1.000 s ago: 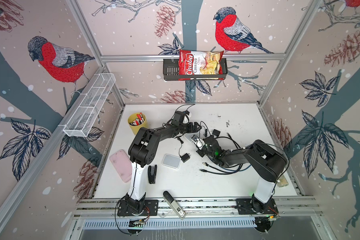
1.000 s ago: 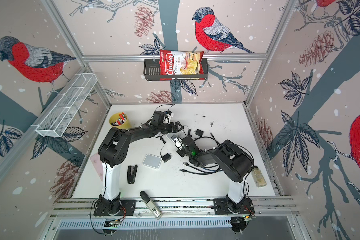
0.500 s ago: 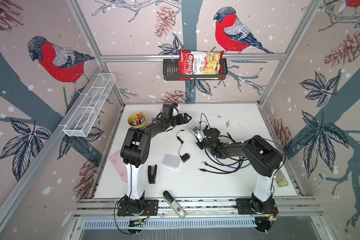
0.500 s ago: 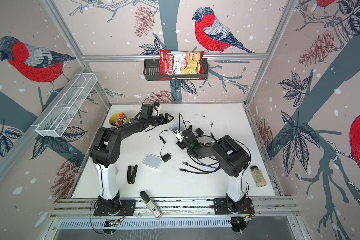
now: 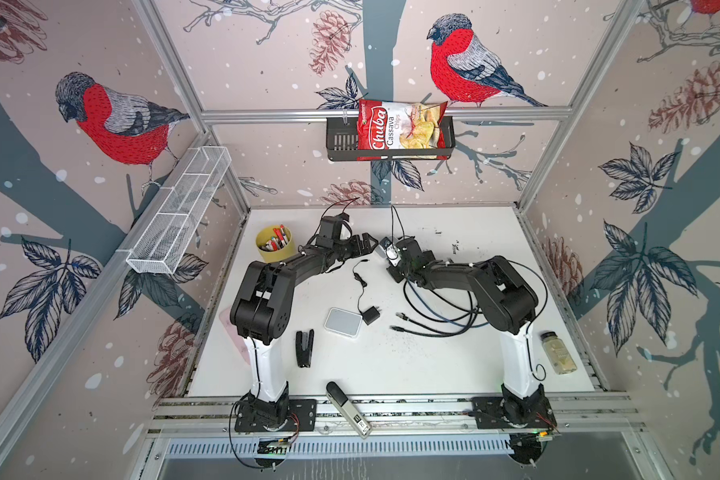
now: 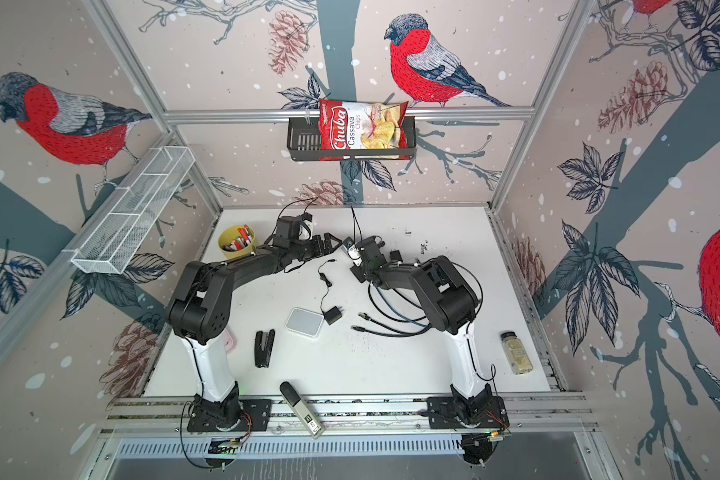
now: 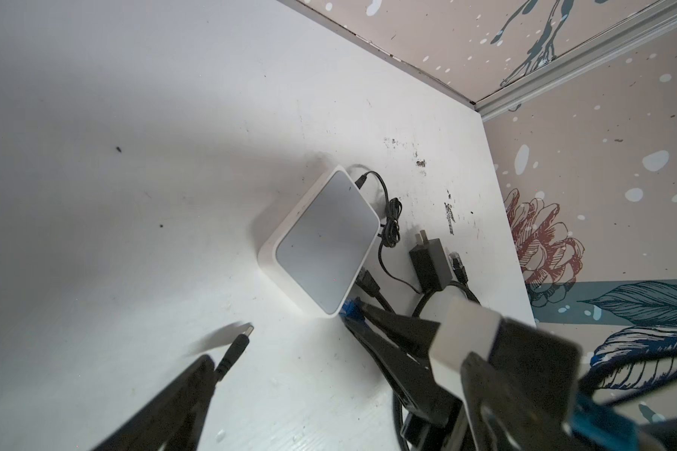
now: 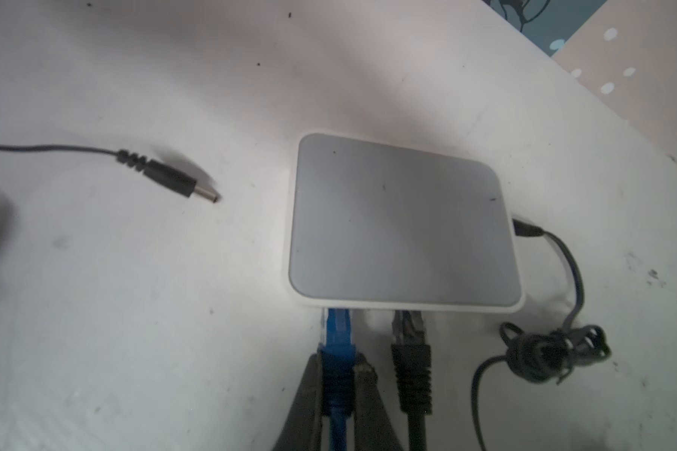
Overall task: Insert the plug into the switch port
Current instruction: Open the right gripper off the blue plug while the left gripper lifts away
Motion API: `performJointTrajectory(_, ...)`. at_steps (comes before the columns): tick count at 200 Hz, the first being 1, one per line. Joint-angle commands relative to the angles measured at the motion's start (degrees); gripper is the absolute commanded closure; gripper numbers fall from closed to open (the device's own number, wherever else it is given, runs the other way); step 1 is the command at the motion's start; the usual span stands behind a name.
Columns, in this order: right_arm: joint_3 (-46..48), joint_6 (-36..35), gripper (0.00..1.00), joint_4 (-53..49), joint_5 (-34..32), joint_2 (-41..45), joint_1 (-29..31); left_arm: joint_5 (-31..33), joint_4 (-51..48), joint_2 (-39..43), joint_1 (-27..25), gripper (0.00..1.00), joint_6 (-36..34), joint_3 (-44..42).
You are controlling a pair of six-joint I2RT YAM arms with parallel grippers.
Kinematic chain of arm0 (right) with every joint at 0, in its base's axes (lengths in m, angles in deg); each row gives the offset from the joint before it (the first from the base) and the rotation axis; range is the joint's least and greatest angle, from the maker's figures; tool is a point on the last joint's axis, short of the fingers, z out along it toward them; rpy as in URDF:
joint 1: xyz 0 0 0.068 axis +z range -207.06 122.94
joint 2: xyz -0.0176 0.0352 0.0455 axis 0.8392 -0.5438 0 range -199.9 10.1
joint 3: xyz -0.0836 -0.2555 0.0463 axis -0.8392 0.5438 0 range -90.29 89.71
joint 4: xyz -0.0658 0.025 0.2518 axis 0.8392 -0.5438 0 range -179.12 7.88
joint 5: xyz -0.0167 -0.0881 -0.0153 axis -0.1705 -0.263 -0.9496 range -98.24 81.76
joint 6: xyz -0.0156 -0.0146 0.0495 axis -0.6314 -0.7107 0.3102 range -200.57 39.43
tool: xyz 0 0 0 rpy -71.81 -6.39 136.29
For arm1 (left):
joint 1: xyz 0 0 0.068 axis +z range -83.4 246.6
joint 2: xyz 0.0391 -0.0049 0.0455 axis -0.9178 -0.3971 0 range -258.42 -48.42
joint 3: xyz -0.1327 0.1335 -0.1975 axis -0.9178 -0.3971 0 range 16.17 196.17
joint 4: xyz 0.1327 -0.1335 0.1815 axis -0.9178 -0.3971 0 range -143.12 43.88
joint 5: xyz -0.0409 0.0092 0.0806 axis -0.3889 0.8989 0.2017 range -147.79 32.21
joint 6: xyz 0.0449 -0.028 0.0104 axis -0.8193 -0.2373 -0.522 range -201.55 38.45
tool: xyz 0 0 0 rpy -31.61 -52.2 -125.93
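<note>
The switch (image 8: 403, 222) is a flat white box with a grey top, lying at the back of the table (image 5: 385, 244) (image 7: 321, 242). A blue plug (image 8: 337, 343) meets its near edge at a port; how deep it sits I cannot tell. My right gripper (image 8: 339, 375) (image 5: 395, 262) is shut on this plug's blue boot. A black plug (image 8: 409, 351) sits in the neighbouring port. My left gripper (image 7: 290, 339) (image 5: 364, 245) is open just left of the switch, with nothing between its fingers.
A loose barrel plug (image 8: 169, 181) lies by the left gripper, wired to a black adapter (image 5: 371, 316) beside a second switch (image 5: 343, 322). Loose black cables (image 5: 433, 324), a stapler (image 5: 304, 347), a yellow pen cup (image 5: 274, 245), a remote (image 5: 347, 409) and a bottle (image 5: 559, 352) lie around.
My right gripper has moved toward the back wall with the blue plug, and the switch has slid back with it. The left arm has swung a little to the left, its gripper still open.
</note>
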Motion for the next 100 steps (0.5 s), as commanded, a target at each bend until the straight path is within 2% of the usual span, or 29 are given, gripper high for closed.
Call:
performJointTrajectory(1,-2.74,0.83,0.85,-6.55,0.15,-1.9,-0.36,-1.06,2.01,1.29,-0.18,0.03,-0.04,-1.15)
performJointTrajectory(51,-4.97,1.32,0.68,-9.1,3.02,-1.49,-1.21,0.62,0.46,3.56,-0.9,0.03,-1.31,-3.26)
performJointTrajectory(100,-2.93,2.17,0.53,-8.52,8.93,4.31,-2.25,4.69,-3.85,7.28,-1.01,0.03,-3.44,-4.08)
